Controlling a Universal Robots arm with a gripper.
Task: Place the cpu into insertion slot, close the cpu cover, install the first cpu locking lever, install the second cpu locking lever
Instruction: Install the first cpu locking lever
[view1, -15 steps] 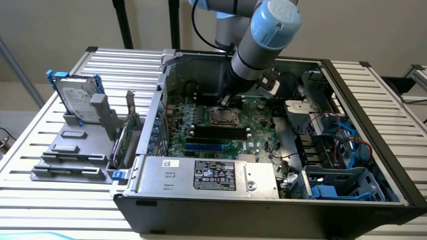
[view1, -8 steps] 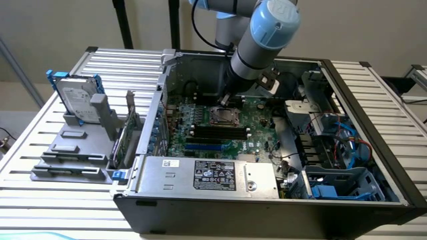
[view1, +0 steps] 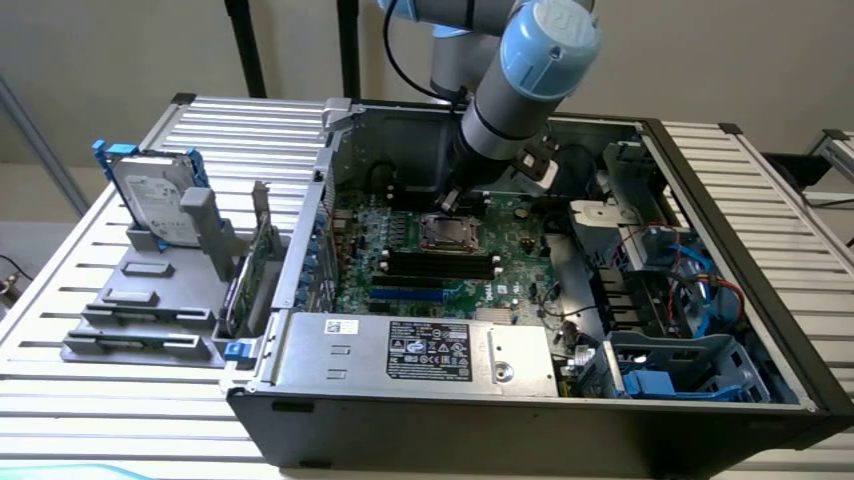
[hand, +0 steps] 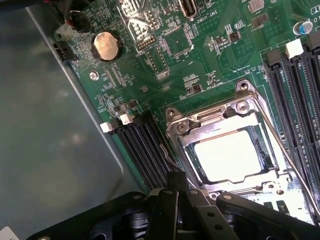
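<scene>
Silvery cpu cover (hand: 207, 121) frames the cpu (hand: 232, 155); end effector (hand: 175, 181), cut off, state unclear.

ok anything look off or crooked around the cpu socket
Nothing stands out. The cpu lies flat and square inside the cut-out of the cpu cover, which is down over it. No bent parts or loose bits show on the green board. Whether the thin lever is latched, I cannot tell.

Lab or test bench: open computer case (view1: 534, 400) on slatted metal table (view1: 80, 390).
</scene>
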